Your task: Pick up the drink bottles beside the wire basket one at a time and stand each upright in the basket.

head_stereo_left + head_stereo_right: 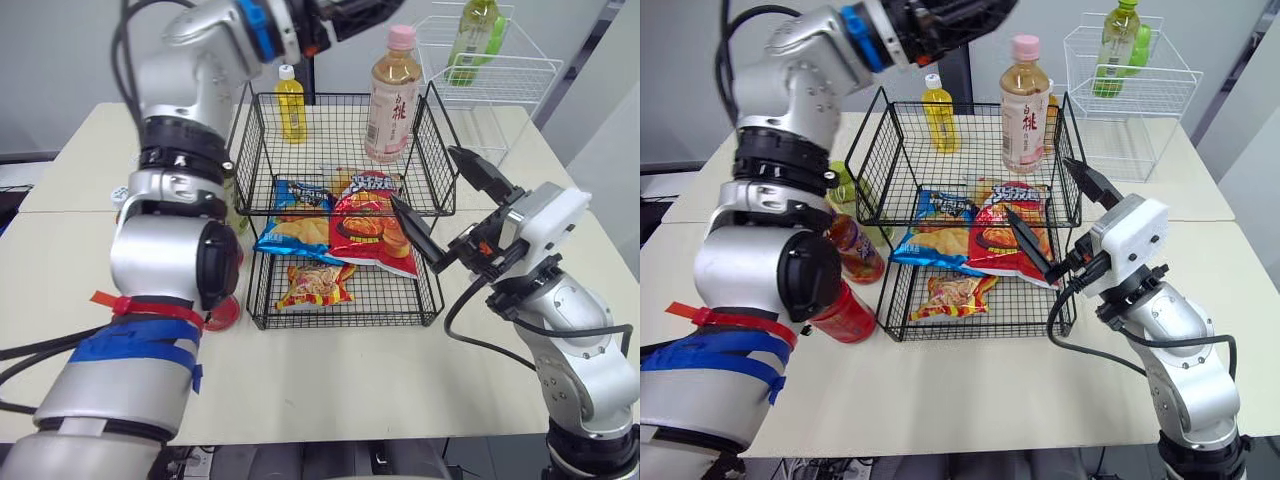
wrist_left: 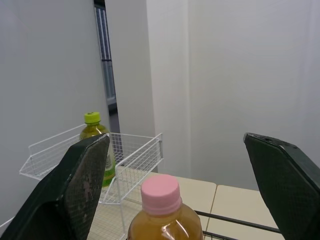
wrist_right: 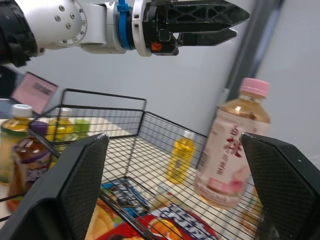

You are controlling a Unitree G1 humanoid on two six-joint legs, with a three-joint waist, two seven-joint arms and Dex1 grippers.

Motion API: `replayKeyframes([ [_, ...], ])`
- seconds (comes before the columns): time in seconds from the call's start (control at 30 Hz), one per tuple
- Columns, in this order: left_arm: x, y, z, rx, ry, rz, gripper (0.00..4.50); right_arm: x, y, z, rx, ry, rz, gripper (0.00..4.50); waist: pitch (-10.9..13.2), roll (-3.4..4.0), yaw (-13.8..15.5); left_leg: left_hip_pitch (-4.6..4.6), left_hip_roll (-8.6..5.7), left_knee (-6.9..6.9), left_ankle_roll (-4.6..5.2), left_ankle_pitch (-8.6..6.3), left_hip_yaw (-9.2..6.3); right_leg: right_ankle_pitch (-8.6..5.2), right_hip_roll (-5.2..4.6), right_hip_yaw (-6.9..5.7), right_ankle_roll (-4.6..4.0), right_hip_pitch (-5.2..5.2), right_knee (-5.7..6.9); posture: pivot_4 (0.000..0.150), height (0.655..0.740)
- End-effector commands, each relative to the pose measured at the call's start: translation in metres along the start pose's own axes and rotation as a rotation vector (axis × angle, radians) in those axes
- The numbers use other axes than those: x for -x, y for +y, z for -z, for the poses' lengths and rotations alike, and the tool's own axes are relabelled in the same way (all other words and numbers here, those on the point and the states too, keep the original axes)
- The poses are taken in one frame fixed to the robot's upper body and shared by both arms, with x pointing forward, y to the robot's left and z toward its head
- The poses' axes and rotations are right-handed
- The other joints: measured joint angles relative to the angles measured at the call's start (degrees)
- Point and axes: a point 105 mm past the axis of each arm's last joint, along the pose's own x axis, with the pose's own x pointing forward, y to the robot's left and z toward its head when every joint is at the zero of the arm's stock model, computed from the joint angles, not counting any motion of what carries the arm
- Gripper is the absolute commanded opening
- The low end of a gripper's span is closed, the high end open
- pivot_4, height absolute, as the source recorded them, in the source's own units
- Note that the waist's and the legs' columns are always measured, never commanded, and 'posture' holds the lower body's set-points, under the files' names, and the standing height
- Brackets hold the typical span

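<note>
1. Drink bottles (image 1: 855, 250) wait on the tabletop (image 1: 330, 380) just beside the black wire basket's (image 1: 345, 323) left side, half hidden behind the left arm.
2. A peach bottle (image 1: 393, 95) and a yellow bottle (image 1: 291, 105) stand upright in the top tier.
3. Left gripper (image 3: 240, 24) hangs above the peach bottle, fingers spread wide, empty.
4. Right gripper (image 1: 425, 177) sits at the basket's right side, fingers spread too, empty.
</note>
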Motion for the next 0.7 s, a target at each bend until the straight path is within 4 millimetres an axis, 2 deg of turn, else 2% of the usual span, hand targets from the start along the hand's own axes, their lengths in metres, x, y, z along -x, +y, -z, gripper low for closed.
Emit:
replayKeyframes([
  [0.03,0.032,0.007,-0.031,-0.064,-0.066,-0.079,4.45,-0.006,0.005,-0.006,-0.027,-0.043,-0.119,4.5,0.0,0.0,-0.1,0.01,0.0,0.09,0.0,0.0,-0.02,0.0,0.0,-0.01,0.0,0.02,0.07,0.15,0.74],
  [0.17,0.071,0.012,-0.039,-0.109,-0.044,-0.183,4.45,-0.013,0.006,-0.005,-0.061,-0.049,-0.226,4.5,0.0,0.0,-0.1,0.01,0.02,0.21,0.0,0.0,-0.09,0.01,0.02,-0.04,-0.01,0.05,0.13,0.15,0.74],
  [0.2,0.086,0.015,-0.043,-0.12,-0.036,-0.238,4.45,-0.015,0.006,-0.004,-0.073,-0.051,-0.26,4.5,0.0,0.0,-0.1,0.01,0.02,0.22,0.0,0.0,-0.1,0.01,0.02,-0.05,-0.01,0.05,0.13,0.15,0.74],
  [0.27,0.132,0.022,-0.06,-0.157,-0.029,-0.41,4.45,-0.024,0.007,-0.001,-0.108,-0.061,-0.331,4.5,0.0,0.02,-0.4,0.0,0.02,0.23,0.0,0.0,-0.11,0.01,0.02,-0.05,-0.01,0.05,0.13,0.15,0.74],
  [0.37,0.177,0.015,-0.062,-0.207,0.038,-0.555,4.45,-0.03,0.01,0.002,-0.145,-0.07,-0.411,4.5,0.0,0.02,-0.9,0.06,0.1,0.2,0.0,0.0,-0.06,0.02,0.08,0.0,-0.02,0.02,0.15,0.15,0.74],
  [0.5,0.227,-0.004,-0.052,-0.218,0.117,-0.695,4.45,-0.034,0.016,0.006,-0.175,-0.072,-0.506,4.5,0.0,0.02,-0.2,0.03,0.11,0.18,0.0,0.0,-0.14,0.01,0.08,-0.06,-0.02,0.03,0.14,0.15,0.74],
  [0.6,0.277,-0.03,-0.036,-0.2,0.171,-0.822,4.45,-0.041,0.022,0.005,-0.202,-0.089,-0.583,4.5,0.0,-0.01,-0.1,0.05,0.09,0.24,-0.01,0.0,-0.11,0.02,0.05,-0.03,-0.02,0.1,0.11,0.15,0.74],
  [0.7,0.316,-0.059,-0.019,-0.173,0.225,-0.923,4.45,-0.046,0.025,0.005,-0.219,-0.104,-0.634,4.5,0.0,-0.05,0.1,0.12,0.13,0.23,-0.01,0.0,-0.08,0.02,0.04,-0.03,-0.03,0.13,0.1,0.15,0.74],
])
